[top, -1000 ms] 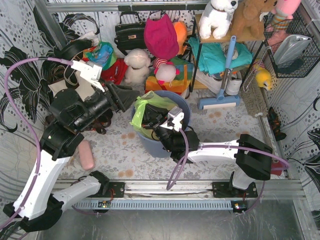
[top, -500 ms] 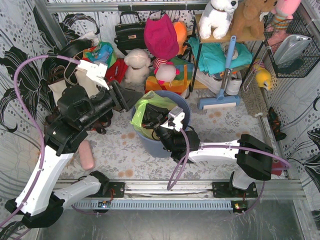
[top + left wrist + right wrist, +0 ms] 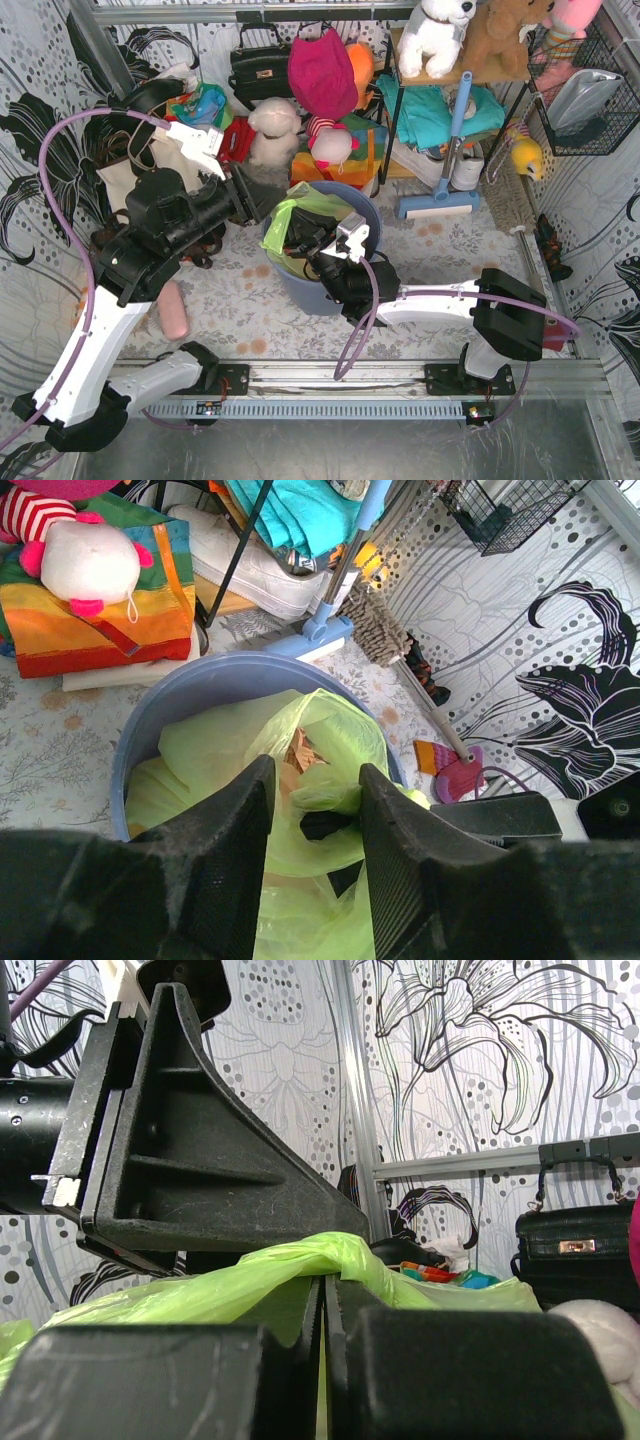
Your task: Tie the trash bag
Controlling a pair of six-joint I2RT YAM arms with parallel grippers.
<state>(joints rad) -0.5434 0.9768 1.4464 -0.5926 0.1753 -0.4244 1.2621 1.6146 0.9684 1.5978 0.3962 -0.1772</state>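
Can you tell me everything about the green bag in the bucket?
The trash bag is thin, see-through, light-green plastic, all wrinkly. It sits inside the round blue bin, and its top is loose and floppy, not tied yet. Crumpled tan paper shows inside it. The right gripper is shut on a fold of its edge. The left gripper hangs open just above it, with a bunched-up bit showing between its fingers.

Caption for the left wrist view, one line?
Open left hand hovers above the green trash bag sitting in the blue bin.
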